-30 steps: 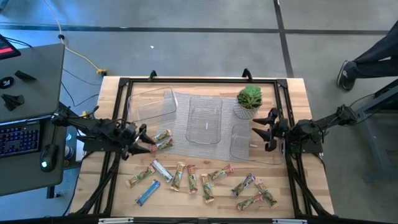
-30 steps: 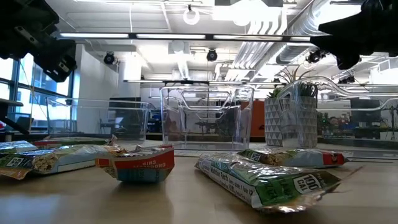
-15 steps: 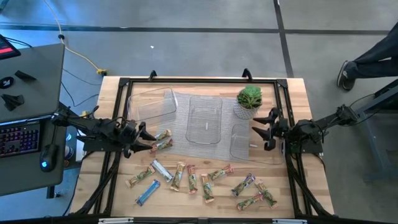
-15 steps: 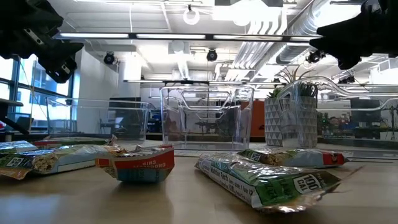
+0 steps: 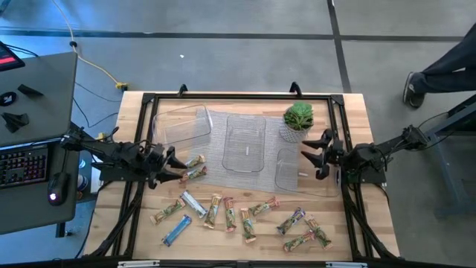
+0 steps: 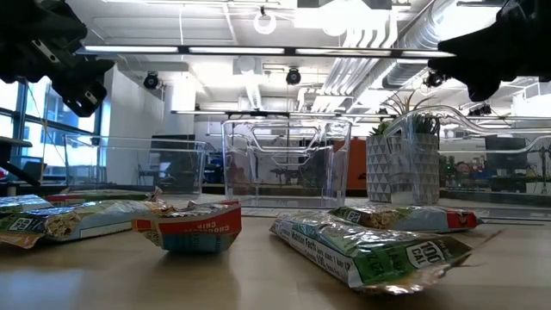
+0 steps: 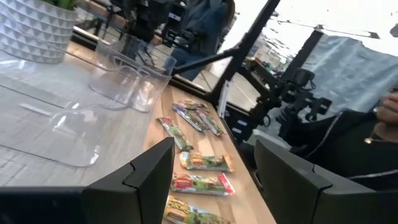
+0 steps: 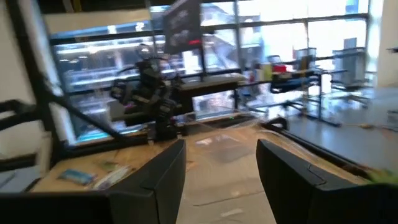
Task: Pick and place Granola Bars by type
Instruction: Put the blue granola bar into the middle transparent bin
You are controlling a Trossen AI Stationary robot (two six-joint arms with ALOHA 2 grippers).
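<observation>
Several granola bars in tan, green, blue, silver and purple wrappers (image 5: 223,212) lie flat and scattered on the near part of the wooden table. Two more bars (image 5: 195,167) lie near the left-hand clear tray. My left gripper (image 5: 175,167) hovers open just left of these two bars, touching nothing. Its wrist view looks between its open fingers (image 7: 211,186) over bars (image 7: 200,163) on the table. My right gripper (image 5: 316,155) is open and empty above the right-hand tray (image 5: 286,170). It also shows open in its own wrist view (image 8: 221,180).
Three clear plastic trays stand on a grey mat: left (image 5: 180,123), middle (image 5: 245,143) and right. A small potted plant (image 5: 297,120) stands at the far right of the mat. A black frame (image 5: 141,141) borders the table. A desk with a keyboard (image 5: 22,164) stands to the left.
My left gripper has edged a little toward the table's right, toward the two bars by the left tray, staying open. The bars lie as before.
</observation>
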